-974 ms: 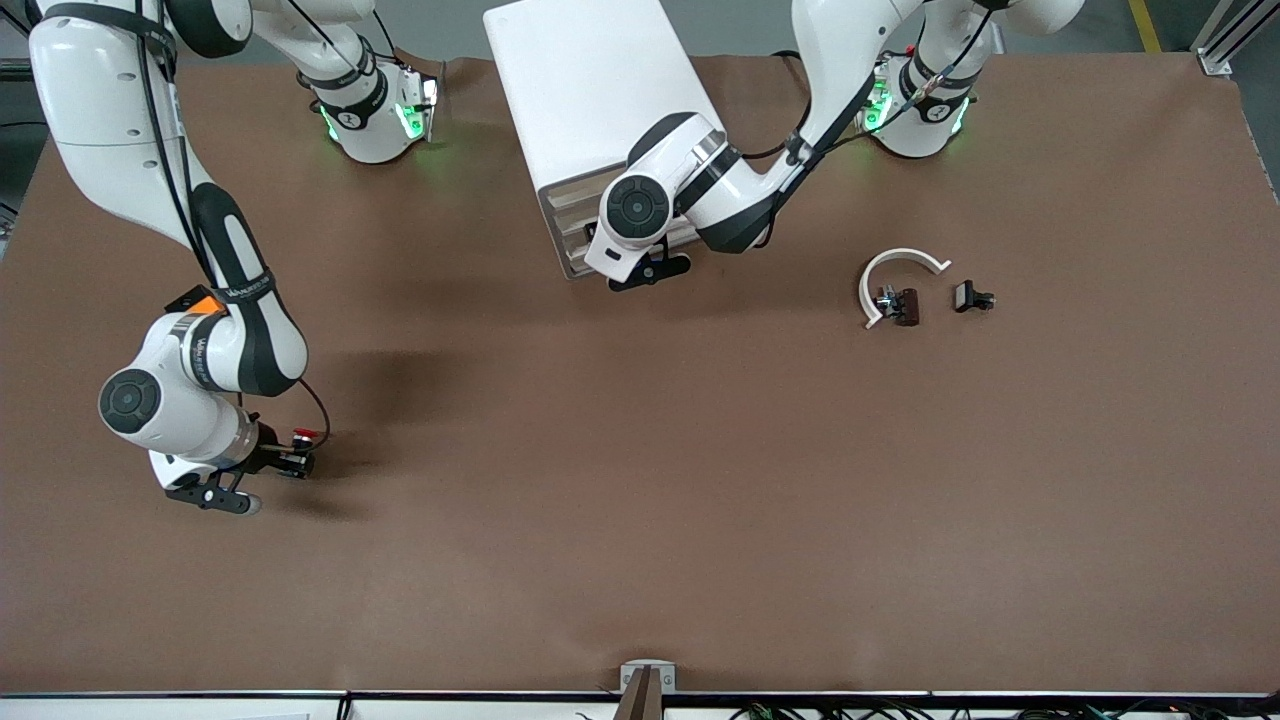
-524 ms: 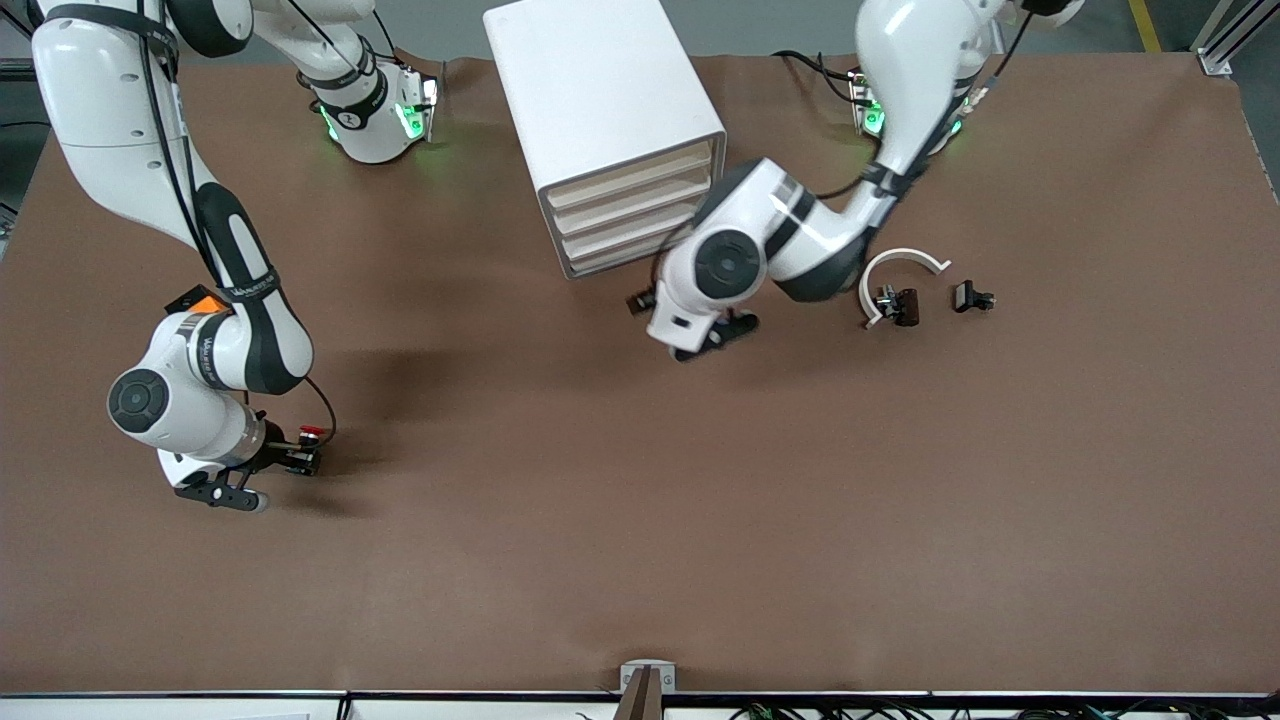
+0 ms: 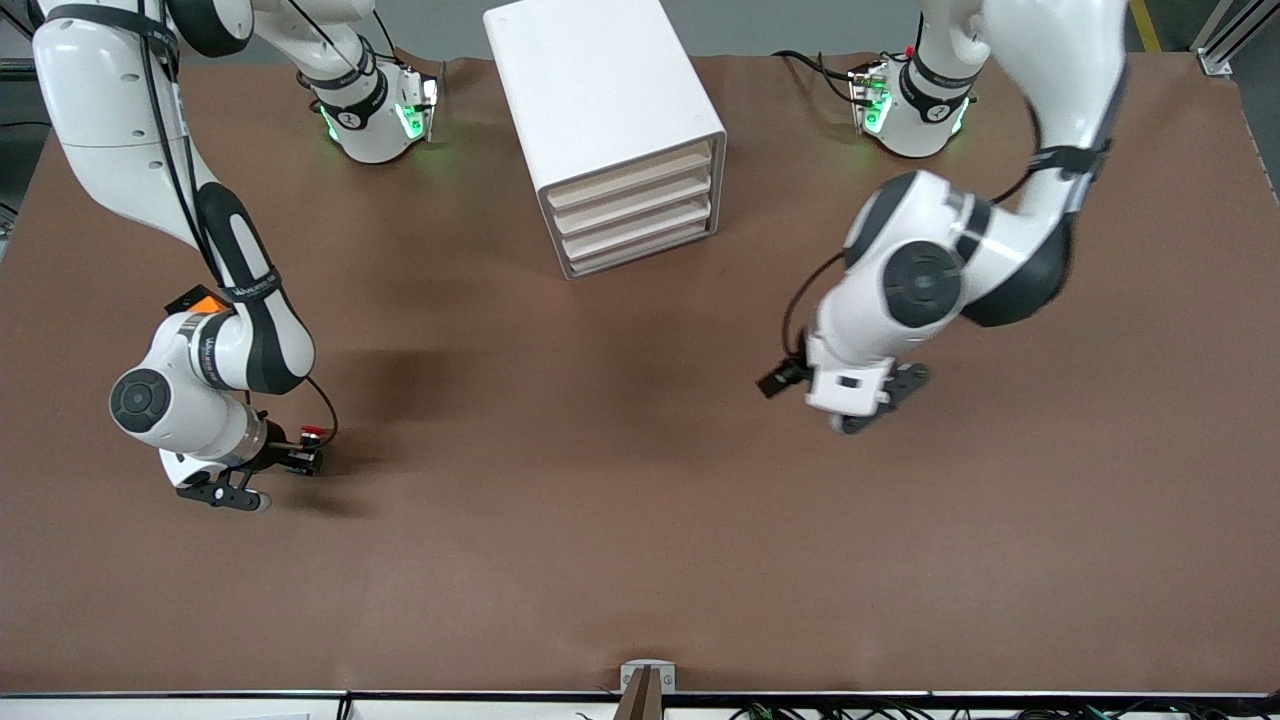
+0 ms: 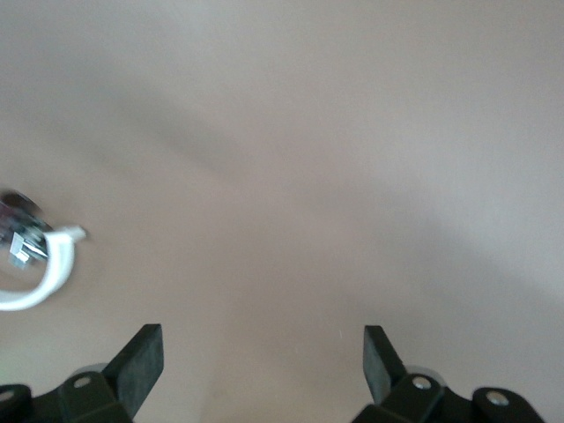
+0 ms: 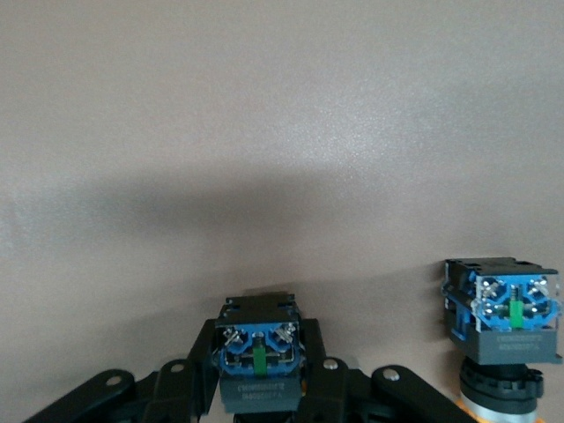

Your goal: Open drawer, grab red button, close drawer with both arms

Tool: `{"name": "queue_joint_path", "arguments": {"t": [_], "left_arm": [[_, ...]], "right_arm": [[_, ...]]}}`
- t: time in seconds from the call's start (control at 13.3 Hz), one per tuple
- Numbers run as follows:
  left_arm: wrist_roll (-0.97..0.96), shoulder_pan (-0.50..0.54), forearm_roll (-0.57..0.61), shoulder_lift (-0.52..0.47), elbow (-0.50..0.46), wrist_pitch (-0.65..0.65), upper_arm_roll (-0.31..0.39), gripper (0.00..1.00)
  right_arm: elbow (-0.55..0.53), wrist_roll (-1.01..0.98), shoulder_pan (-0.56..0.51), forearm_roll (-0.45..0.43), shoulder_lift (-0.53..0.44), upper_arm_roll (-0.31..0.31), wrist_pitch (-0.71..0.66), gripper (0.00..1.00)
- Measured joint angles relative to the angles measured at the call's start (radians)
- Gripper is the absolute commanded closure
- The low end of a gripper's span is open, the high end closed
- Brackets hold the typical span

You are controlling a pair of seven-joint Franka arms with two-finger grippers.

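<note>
**Right gripper clamped on a button; left gripper open over bare table**

The right gripper [image 5: 264, 388] is closed tight on the button [image 5: 262, 352], gripping its black-and-blue body from both sides. The button's long axis seems to run across the fingers. Its terminal end (two screws with a green strip between them) faces the wrist camera. The cap end sticks out beside the fingers, and its red cap shows in the front view.

A second button [image 5: 507, 322] stands just beside it on the table [image 3: 600, 500], not touching it and turned the same way. Its cap colour cannot be told.

The right gripper is low over the table toward the right arm's end. The right arm [image 3: 200, 340] bends down to it from its base.

The left gripper [image 4: 264, 339] has its fingers spread wide and holds nothing. It hangs over bare table toward the left arm's end. A curved white piece [image 4: 48, 273] lies near it.

The left arm [image 3: 930, 280] folds back to its base.

Between the two bases stands the white cabinet [image 3: 600, 100]. Its three cream drawers [image 3: 635, 210] are all pushed in flush.
</note>
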Motion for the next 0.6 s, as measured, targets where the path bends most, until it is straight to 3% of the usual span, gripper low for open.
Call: {"name": "queue_joint_path", "arguments": {"t": [0.45,0.52,0.6], "left_arm": [[0.284,0.164,0.015,-0.108,0.006,-0.087,0.003,0.00],[0.341,0.192,0.015,-0.124,0.017,-0.125,0.003,0.00],[0.397,0.218,0.015,-0.138,0.037,-0.173,0.003,0.00]], "right_arm": [[-0.003,0.000,0.001,0.000,0.002,0.002,0.003,1.00],[-0.003,0.000,0.001,0.000,0.003,0.002,0.003,0.95],[-0.004,0.000,0.001,0.000,0.004,0.002,0.003,0.74]]}}
